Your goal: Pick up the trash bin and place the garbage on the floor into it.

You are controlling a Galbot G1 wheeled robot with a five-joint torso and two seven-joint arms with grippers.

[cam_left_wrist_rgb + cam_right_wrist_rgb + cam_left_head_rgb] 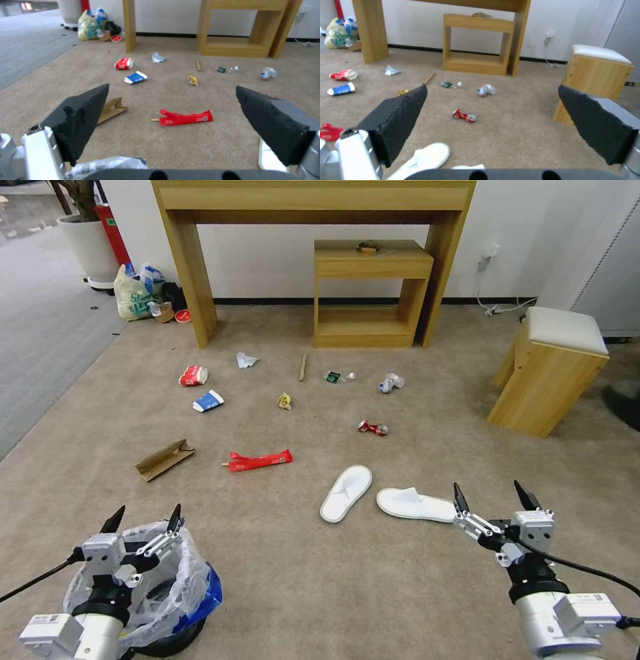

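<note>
Trash bin (pixel 175 607), black and lined with a crinkly clear bag that shows a blue patch, stands on the beige floor (pixel 333 580) at the robot's near left. The left gripper (pixel 143 521) hangs just above its rim with the fingers spread wide and holding nothing. The right gripper (pixel 492 496) is at the near right, also spread and empty, close to the two white slippers (pixel 387 499). Farther ahead the garbage lies scattered on the carpet: a long red wrapper (pixel 260 461), a piece of cardboard (pixel 163 459), a crushed red cup (pixel 193 376), a blue-white cup (pixel 208 401), a crushed can (pixel 372 428), a wooden stick (pixel 303 367), a yellow crumpled paper (pixel 285 401) and two plastic bottles (pixel 391 383). All these are well apart from the bin.
</note>
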